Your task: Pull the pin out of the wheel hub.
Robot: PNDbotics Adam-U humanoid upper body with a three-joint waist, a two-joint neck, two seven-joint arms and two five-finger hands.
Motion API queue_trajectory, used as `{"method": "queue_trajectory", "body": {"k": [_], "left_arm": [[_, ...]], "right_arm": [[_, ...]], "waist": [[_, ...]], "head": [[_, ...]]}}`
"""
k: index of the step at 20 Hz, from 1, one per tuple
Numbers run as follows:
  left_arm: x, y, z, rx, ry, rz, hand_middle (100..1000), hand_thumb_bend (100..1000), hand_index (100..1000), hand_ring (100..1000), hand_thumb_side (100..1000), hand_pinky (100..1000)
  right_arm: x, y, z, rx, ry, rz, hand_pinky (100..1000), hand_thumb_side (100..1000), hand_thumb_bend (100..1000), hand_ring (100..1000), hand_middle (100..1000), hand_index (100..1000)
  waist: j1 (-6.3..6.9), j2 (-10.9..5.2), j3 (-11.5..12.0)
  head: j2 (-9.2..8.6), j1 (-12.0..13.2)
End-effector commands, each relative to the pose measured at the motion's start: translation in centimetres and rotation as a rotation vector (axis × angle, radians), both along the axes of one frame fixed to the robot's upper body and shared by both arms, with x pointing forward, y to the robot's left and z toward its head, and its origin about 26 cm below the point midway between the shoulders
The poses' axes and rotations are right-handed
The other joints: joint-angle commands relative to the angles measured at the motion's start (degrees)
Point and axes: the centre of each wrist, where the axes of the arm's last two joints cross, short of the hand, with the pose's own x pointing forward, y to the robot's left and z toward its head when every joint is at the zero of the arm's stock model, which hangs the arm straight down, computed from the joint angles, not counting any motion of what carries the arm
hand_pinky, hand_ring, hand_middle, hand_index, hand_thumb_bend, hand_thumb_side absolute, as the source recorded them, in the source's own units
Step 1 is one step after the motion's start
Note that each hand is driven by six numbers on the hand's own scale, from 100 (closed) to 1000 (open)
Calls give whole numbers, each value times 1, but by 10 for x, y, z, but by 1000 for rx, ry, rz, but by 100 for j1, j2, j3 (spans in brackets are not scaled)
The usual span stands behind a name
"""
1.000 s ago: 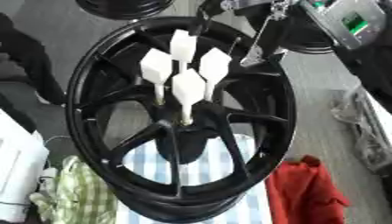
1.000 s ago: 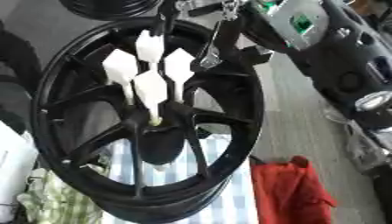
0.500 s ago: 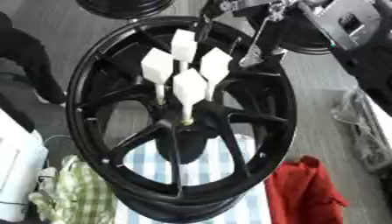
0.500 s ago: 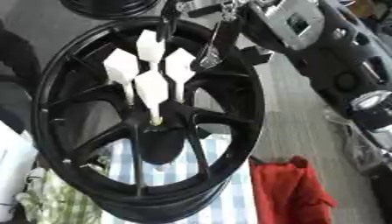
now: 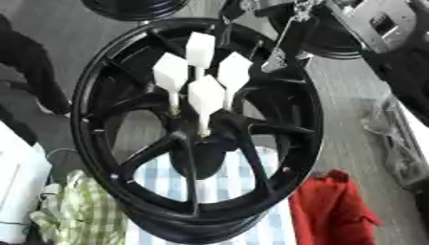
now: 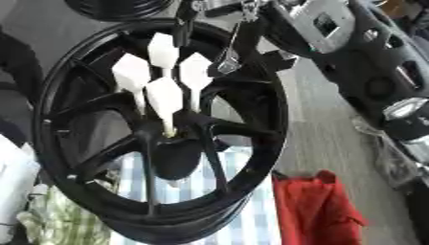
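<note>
Standing upright from the centre of a black wheel hub [image 5: 197, 129], four white pins [image 5: 205, 95] with solid, cube-shaped heads crowd together, their thin stems planted around the hub's middle where the spokes meet. One head points toward 12 o'clock, two flank it at 10 and 2, and the fourth sits lowest and nearest the camera (its stem reaches down into the hub's centre). The wheel fills most of the view and rests on a blue-and-white checked cloth [image 5: 234, 177], visible through the spokes at 6 o'clock. At 1 o'clock, over the wheel's far rim, the robot's right hand [image 6: 231, 45] comes in from the upper right on a silver and black arm; a thin finger hangs down just beside the pin heads, apart from them, and whether the fingers are spread or closed cannot be told. A red cloth [image 5: 335, 206] lies at 4 o'clock beside the rim, and a green checked cloth [image 5: 71, 210] at 8 o'clock. A second dark wheel [image 5: 134, 5] shows at 12 o'clock.
</note>
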Motion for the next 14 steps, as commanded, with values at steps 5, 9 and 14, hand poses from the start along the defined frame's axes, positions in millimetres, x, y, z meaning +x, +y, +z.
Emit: {"method": "queue_trajectory", "body": {"k": [5, 9, 14], "left_arm": [[0, 7, 12, 34, -27, 15, 758, 100, 773, 770, 852, 686], [0, 8, 12, 34, -26, 19, 756, 100, 772, 769, 854, 686], [0, 7, 12, 36, -25, 17, 755, 100, 772, 769, 855, 687]], "right_arm": [[1, -5, 2, -90, -14, 38, 893, 100, 396, 793, 657, 779], [3, -6, -2, -98, -8, 35, 893, 100, 396, 792, 656, 778], [1, -10, -5, -107, -4, 31, 892, 100, 396, 790, 644, 768]], "waist": [[27, -61, 27], [26, -47, 34], [15, -36, 35]], "head": [[-30, -21], [-24, -26], [-23, -28]]}}
